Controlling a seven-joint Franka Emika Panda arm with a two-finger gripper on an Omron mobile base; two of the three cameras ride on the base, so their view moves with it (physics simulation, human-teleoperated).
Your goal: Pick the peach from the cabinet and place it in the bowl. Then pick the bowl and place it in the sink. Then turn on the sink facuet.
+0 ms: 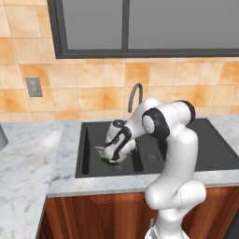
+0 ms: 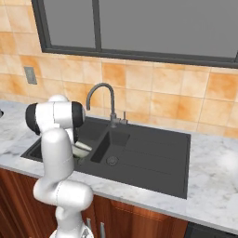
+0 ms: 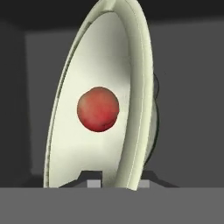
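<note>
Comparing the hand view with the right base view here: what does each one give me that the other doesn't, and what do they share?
Hand view alone: the peach lying inside the bowl, and the fingertips astride the bowl's rim.

Right base view alone: the faucet, the marble counter, the tiled wall and the window above.

Both: the bowl down in the black sink; the right base view catches just a pale sliver of it beside the arm.

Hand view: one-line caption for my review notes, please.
Peach lying inside the cream bowl, seen edge-on by the end effector low in the black sink.
</note>
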